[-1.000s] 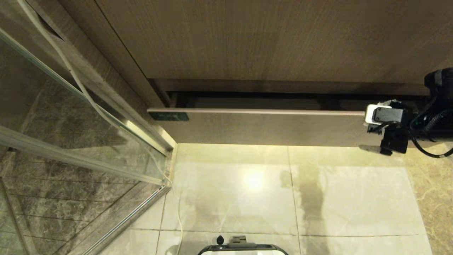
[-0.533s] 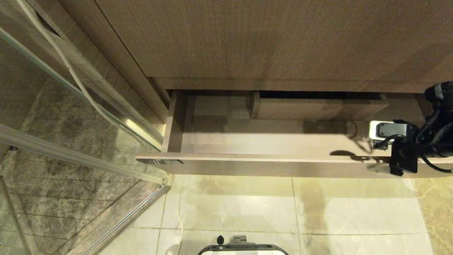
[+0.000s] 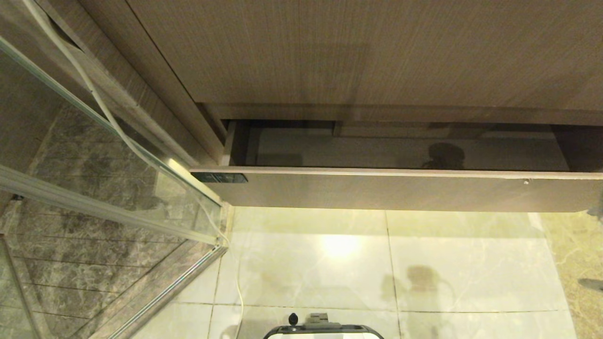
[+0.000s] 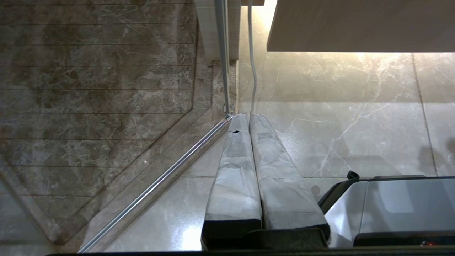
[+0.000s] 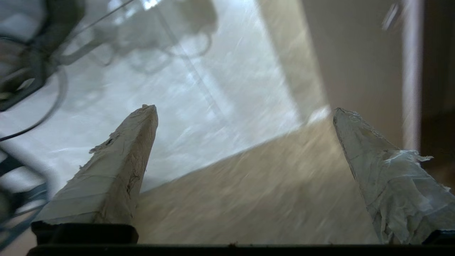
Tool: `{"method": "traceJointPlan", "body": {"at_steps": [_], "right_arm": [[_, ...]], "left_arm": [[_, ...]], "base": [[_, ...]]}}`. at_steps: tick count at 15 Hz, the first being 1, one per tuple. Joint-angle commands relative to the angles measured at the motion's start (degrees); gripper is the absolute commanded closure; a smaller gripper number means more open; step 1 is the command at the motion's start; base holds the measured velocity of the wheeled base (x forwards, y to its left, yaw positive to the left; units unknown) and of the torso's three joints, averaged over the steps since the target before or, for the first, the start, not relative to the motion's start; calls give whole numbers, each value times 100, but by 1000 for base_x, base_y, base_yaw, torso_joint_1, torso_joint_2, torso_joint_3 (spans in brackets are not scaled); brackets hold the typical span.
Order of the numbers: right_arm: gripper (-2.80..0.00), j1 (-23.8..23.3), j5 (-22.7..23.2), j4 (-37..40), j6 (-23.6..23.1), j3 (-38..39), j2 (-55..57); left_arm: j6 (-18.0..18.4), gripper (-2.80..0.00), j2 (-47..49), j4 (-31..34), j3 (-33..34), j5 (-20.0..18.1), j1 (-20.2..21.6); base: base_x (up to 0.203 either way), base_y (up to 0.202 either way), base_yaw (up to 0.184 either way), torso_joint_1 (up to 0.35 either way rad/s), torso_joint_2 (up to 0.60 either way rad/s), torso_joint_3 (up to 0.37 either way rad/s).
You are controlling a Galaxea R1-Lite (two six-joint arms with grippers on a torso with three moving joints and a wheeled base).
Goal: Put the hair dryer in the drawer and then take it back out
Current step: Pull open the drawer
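Wide beige wood-grain drawer (image 3: 395, 190) stood partly open; right gripper (image 5: 245, 113) spread wide, empty; left gripper (image 4: 249, 117) clenched, parked above floor.

The drawer (image 3: 395, 190) front is matt wood-grain laminate. The floor (image 3: 339, 263) tiles are glossy marble. The shower screen (image 3: 85, 155) is glass with metal frame.

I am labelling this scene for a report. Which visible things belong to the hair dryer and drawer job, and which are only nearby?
Job:
- drawer, partly open; hair dryer not visible
- right claw, open, empty, near the drawer front
- left claw, shut, parked above the floor

Nearby only:
- glass shower door
- white cable
- floor tiles
- robot base
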Motion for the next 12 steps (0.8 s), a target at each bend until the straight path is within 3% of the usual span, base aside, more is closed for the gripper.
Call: {"method": "traceJointPlan", "body": {"at_steps": [1,4,6,8,12], "right_arm": [[-280,-54,-17,604,428,51,-1180],[-280,-62,16,797,1689,478,-1865],[-280,-61,40,822,2093,584,-1998],[-280,-60,170,839,2979,666,-2361],[-280,-52,189,621,3201,735,-2405]], "left_arm": [[-1,0,-2,2,9,0,-1],[-1,0,-2,2,0,0,-1],[-1,0,-2,2,9,0,-1],[-1,0,-2,2,9,0,-1],[-1,0,-2,2,9,0,-1]], "base": [[0,0,0,0,0,0],[0,0,0,0,0,0],[0,0,0,0,0,0],[0,0,0,0,0,0],[0,0,0,0,0,0]]}}
